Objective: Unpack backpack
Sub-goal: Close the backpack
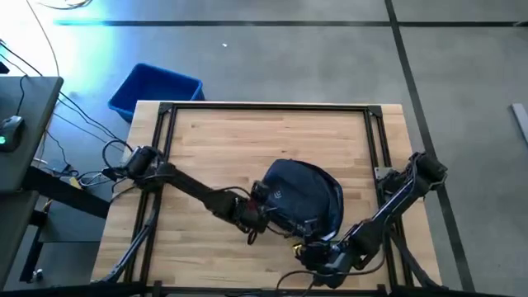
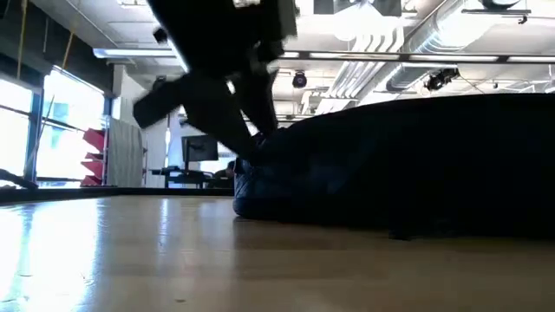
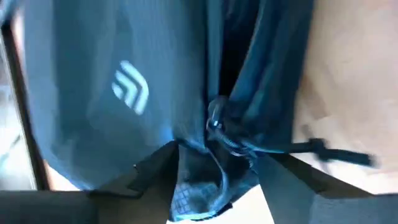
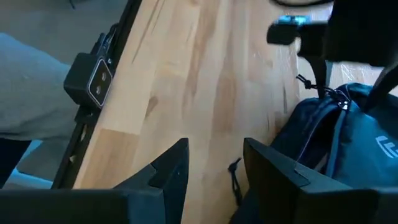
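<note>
Grey concrete floor [image 1: 330,58] marked with dark tape lines surrounds a pale wooden table [image 1: 247,140] with a black frame along its edges. A blue bin [image 1: 155,89] stands on the floor just off the table's far left corner. A dark side desk [image 1: 21,124] with a mouse on it sits beyond the left edge, with cables trailing on the floor beside it.

The backpack [image 1: 301,194] lies on the table, right of centre and toward the near edge, navy fabric with a pale logo [image 3: 130,92] on its front panel. In the low view it appears as a broad dark mound resting flat on the table top.

The left arm reaches in from the left edge; the left tool [image 3: 214,180] is at the backpack's left side. In the left wrist view its fingers are spread apart, with fabric folds and a zipper pull [image 3: 216,121] lying between and just ahead of them; no clamped hold on the fabric is visible, so it reads as released.

The right arm comes from the right edge and bends down to the near edge; the right tool [image 4: 214,171] sits low over the table by the backpack's near side. Its fingers stand apart with bare wood and a short dark cord [image 4: 235,171] between them, holding nothing. The backpack's zipper edge lies just beside one finger.
</note>
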`<state>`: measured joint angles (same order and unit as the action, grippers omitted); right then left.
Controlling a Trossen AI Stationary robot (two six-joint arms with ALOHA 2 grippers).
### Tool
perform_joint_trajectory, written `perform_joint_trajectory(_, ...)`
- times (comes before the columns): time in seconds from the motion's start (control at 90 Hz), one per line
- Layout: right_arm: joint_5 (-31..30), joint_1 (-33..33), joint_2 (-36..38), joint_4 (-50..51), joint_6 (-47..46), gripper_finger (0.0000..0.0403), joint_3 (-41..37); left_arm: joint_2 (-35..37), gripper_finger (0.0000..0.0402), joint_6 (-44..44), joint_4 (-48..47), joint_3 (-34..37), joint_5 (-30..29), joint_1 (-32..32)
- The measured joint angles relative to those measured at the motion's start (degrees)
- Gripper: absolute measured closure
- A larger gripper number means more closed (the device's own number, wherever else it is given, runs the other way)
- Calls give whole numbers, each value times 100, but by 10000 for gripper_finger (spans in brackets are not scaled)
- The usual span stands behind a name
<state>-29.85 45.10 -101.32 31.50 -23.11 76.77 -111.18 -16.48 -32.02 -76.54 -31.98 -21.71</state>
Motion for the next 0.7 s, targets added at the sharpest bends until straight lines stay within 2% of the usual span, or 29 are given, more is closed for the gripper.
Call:
perform_joint_trajectory(0.078, 2, 2, 0, 1, -44, 265, 0, -147, 253, 125, -12, -1, -117, 46)
perform_joint_trajectory(0.233, -16, 2, 0, -2, -67, 265, 0, -253, 341, 76, -4, -10, -352, -10)
perform_joint_trajectory(0.322, -234, 2, -7, 3, -83, 265, 0, -164, 387, 91, -49, -5, -394, -126)
perform_joint_trajectory(0.567, -1321, -1, -413, -264, 848, 265, -2, 138, 399, 729, 403, 6, -681, -574)
perform_joint_trajectory(0.7, -1302, -137, -783, -938, 1506, 265, -2, 125, 400, 874, 1079, 6, -698, -720)
